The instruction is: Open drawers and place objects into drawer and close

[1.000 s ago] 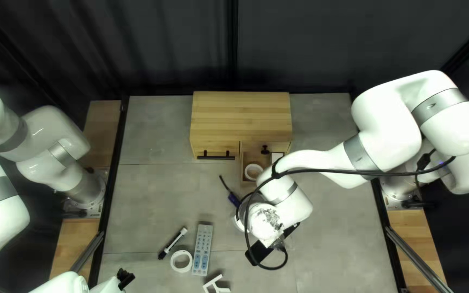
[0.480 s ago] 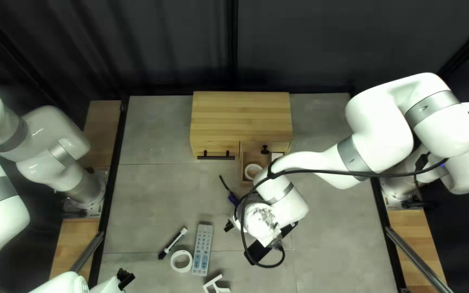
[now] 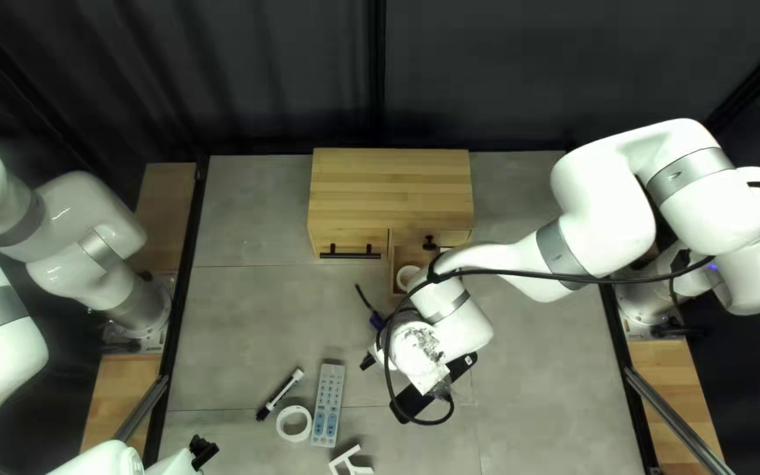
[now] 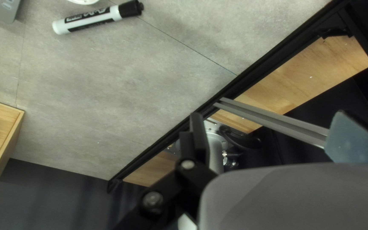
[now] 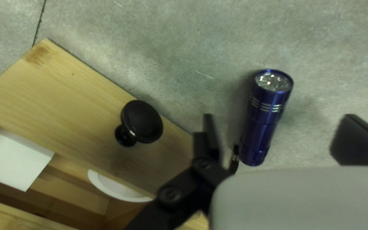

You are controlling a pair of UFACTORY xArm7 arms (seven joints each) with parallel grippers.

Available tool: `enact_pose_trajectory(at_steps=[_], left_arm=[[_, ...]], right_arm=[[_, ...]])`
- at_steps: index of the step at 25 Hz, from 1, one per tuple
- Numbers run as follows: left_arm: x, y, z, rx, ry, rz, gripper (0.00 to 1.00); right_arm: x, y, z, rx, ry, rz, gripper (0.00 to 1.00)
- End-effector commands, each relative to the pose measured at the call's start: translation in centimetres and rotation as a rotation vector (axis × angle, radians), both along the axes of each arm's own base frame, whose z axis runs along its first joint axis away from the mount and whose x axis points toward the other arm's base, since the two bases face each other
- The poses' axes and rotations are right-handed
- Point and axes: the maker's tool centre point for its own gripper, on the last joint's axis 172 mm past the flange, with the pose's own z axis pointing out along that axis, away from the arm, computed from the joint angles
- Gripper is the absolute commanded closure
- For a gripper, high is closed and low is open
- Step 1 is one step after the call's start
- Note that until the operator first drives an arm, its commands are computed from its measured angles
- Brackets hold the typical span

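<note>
Bench: 1, grey top (image 3: 248, 325), dark curtain (image 3: 248, 70) behind its far edge.
Arms: 2, white; left arm (image 3: 81, 215) off the bench's left side, right arm (image 3: 604, 220) reaching in over the bench.
Cabinet: 1, light wood (image 3: 389, 185), at the far edge.
Open drawer: 1, pulled out at the cabinet's right (image 5: 64, 93); contents seen, 1 white box, 1 white ring.
Closed drawer: 1 with a black bar handle (image 3: 351, 255), left of the open drawer.
Left claw: 1 (image 3: 204, 451), fingers apart, nothing between them, near the bench's left side.
Right claw: 1 (image 3: 368, 361), fingers apart, above the bench in front of the open drawer; flashlight lies ahead, between the lines of the fingers, not gripped.
Remote control: 1, many buttons (image 3: 328, 405), on the bench.
Flashlight: 1, blue (image 5: 260, 123), on the bench just outside the open drawer; 1 black strap (image 5: 234, 159).
Marker: 1, white with black cap (image 4: 94, 18), beside the remote, tilted.
White box: 1 (image 5: 15, 157), inside the open drawer.
White rings: 2; one on the bench (image 3: 281, 425) between marker and remote, one in the drawer (image 5: 116, 187).
White angular piece: 1 (image 3: 358, 470), near the remote, partly out of view.
Round black knobs: 2; one on the cabinet face (image 3: 429, 242), one on the open drawer's front (image 5: 141, 121).
</note>
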Motion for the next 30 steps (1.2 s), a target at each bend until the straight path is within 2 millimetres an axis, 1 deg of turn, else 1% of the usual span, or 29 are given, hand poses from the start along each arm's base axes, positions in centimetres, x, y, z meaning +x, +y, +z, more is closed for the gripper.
enact_pose_trajectory(at_steps=[1,4,8,14,17,18,19,20,21,25,30], left_arm=[[0.0,0.0,0.0,0.000,0.000,0.000,0.00],[0.0,0.0,0.0,0.000,0.000,0.000,0.00],[0.0,0.0,0.0,0.000,0.000,0.000,0.00],[0.0,0.0,0.0,0.000,0.000,0.000,0.00],[0.0,0.0,0.0,0.000,0.000,0.000,0.00],[0.0,0.0,0.0,0.000,0.000,0.000,0.00],[0.0,0.0,0.0,0.000,0.000,0.000,0.00],[0.0,0.0,0.0,0.000,0.000,0.000,0.00],[0.0,0.0,0.0,0.000,0.000,0.000,0.00],[0.0,0.0,0.0,0.000,0.000,0.000,0.00],[0.0,0.0,0.0,0.000,0.000,0.000,0.00]], right_arm=[[0.1,0.1,-0.2,0.006,0.000,-0.002,0.94],[0.1,0.2,0.1,0.007,-0.001,-0.002,0.93],[0.0,0.4,1.4,0.000,-0.006,0.003,0.94],[-0.1,1.1,4.9,-0.029,-0.026,0.005,0.96],[-0.1,1.4,5.8,-0.041,-0.034,0.007,0.95],[-0.1,1.4,5.8,-0.042,-0.035,0.007,0.81],[-0.2,1.5,5.8,-0.045,-0.036,0.006,0.26],[-0.2,1.5,5.6,-0.045,-0.035,0.005,0.02],[-0.2,1.4,5.4,-0.045,-0.035,0.003,0.00],[-0.1,1.5,4.1,-0.037,-0.022,-0.004,0.00],[-0.2,1.2,3.1,-0.029,-0.007,-0.008,0.00]])
